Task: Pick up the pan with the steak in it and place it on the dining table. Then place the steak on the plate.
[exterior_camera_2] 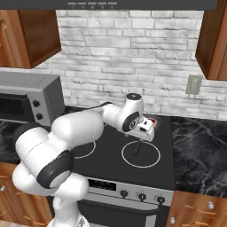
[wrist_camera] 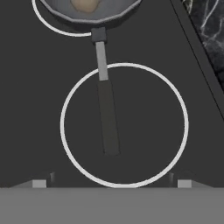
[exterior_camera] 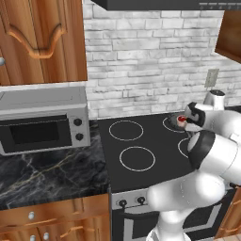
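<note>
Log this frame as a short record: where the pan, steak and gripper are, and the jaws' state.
pan: on the stove's rear right burner, handle lying over the front right burner ring
steak: inside the pan
gripper: above the handle, looking down on it, not touching
jaws: open, nothing held
stage: pan not yet grasped

Matt black glass-like stovetop point(wrist_camera: 43, 109); matt grey metal pan point(wrist_camera: 94, 15) with dull black handle; glossy veined marble bench point(exterior_camera: 47, 174) beside the stovetop; brushed-metal microwave point(exterior_camera: 44, 120); varnished wood cabinets point(exterior_camera: 42, 37).
</note>
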You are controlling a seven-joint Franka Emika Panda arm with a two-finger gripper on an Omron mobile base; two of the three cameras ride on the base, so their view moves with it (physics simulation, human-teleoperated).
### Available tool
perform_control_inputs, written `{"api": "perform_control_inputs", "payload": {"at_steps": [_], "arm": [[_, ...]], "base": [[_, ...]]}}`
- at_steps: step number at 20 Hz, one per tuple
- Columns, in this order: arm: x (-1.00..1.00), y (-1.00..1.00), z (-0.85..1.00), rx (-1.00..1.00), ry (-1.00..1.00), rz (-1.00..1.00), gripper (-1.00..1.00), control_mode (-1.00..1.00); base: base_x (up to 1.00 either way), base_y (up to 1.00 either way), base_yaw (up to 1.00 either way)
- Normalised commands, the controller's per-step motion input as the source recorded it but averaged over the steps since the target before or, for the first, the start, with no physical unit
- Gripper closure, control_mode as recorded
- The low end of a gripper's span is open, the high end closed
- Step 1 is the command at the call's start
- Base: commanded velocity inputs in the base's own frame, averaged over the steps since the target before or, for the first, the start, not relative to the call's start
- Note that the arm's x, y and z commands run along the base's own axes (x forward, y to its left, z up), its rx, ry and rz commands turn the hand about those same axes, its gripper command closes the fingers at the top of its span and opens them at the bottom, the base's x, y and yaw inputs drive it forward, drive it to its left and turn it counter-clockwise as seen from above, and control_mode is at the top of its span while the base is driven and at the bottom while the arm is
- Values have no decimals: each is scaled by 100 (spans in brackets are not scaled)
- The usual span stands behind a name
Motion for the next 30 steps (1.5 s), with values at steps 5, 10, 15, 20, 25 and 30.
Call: {"api": "perform_control_inputs", "payload": {"at_steps": [5, 10, 15, 20, 25, 30], "arm": [[25, -6, -29, 2, -8, -1, -100, -100], [14, 0, -23, 0, -12, 0, -100, -100], [6, 0, -16, 0, -9, 0, -100, -100], [5, 0, -14, 0, 0, 0, -100, -100], [7, 0, -29, 2, 0, 0, -100, -100], [8, -1, -27, 6, 0, 0, -100, -100]], "base": [[0, 0, 0], [0, 0, 0], [0, 0, 0], [0, 0, 0], [0, 0, 0], [0, 0, 0]]}}
